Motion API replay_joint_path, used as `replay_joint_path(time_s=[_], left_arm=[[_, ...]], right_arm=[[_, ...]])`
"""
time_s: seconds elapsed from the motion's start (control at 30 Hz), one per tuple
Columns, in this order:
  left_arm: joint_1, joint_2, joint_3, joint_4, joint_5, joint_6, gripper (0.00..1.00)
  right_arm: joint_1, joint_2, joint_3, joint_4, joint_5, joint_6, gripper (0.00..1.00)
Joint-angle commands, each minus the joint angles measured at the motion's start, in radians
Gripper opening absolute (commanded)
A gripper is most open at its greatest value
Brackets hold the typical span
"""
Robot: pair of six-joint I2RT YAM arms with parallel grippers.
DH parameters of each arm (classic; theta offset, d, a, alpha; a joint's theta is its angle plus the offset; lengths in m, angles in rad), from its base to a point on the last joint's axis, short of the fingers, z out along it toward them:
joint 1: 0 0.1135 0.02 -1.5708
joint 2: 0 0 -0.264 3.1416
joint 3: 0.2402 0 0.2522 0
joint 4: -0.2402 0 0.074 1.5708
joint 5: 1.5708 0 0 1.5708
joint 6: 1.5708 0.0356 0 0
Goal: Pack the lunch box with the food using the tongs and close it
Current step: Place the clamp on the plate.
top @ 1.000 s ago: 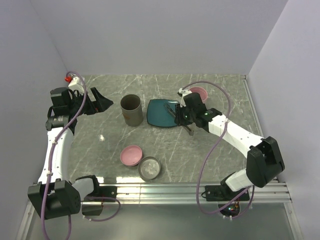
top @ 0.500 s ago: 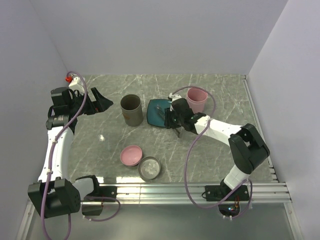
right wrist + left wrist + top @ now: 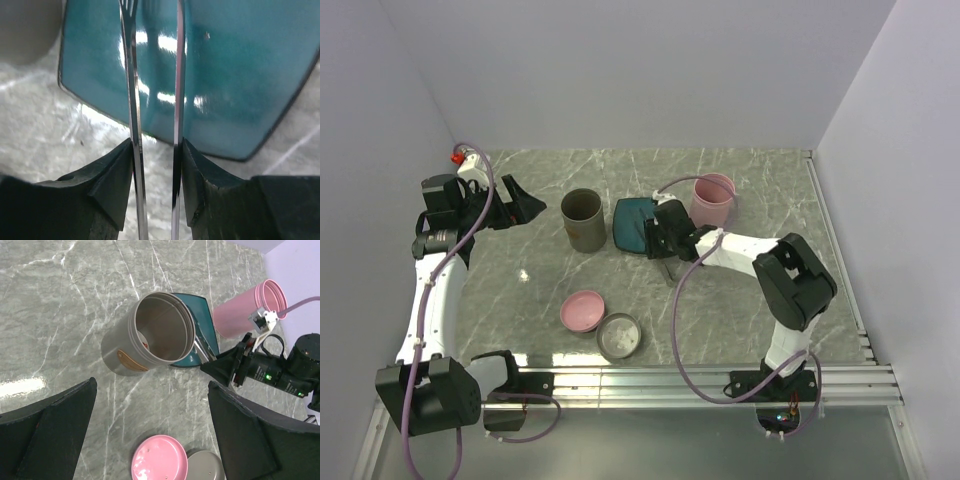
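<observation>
My right gripper (image 3: 658,238) (image 3: 156,150) is shut on the tongs (image 3: 134,100). Its two pads press the slim silver arms from outside. The arms stand a little apart and reach forward over the teal plate (image 3: 235,75) (image 3: 630,217), whose visible surface is bare. The lunch box, a grey-green cylinder (image 3: 582,218) (image 3: 150,335), stands open just left of the plate. A small red piece of food (image 3: 145,345) shows low inside it. My left gripper (image 3: 525,207) (image 3: 151,385) hangs wide open above the table's back left, holding nothing.
A tall pink container (image 3: 713,198) (image 3: 245,312) stands open behind the right arm. A pink lid (image 3: 582,310) (image 3: 160,460) and a grey lid (image 3: 619,336) (image 3: 202,467) lie side by side near the front. Walls close the back and both sides.
The right arm has swung left, carrying the tongs from the plate's right edge across it. The tong arms have spread slightly. The left arm has not moved.
</observation>
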Motion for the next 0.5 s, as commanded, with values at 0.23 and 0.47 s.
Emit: replay_joint_path(time_s=[0.23,0.47], left_arm=[[0.003,-0.009,0.020,0.025,-0.003,0.015,1.00],[0.003,-0.010,0.020,0.030,0.004,0.011,0.99]], right_arm=[[-0.001,0.074,0.113,-0.042,0.029,0.031,0.63],[-0.001,0.027,0.136,-0.071,0.023,0.022,0.72]])
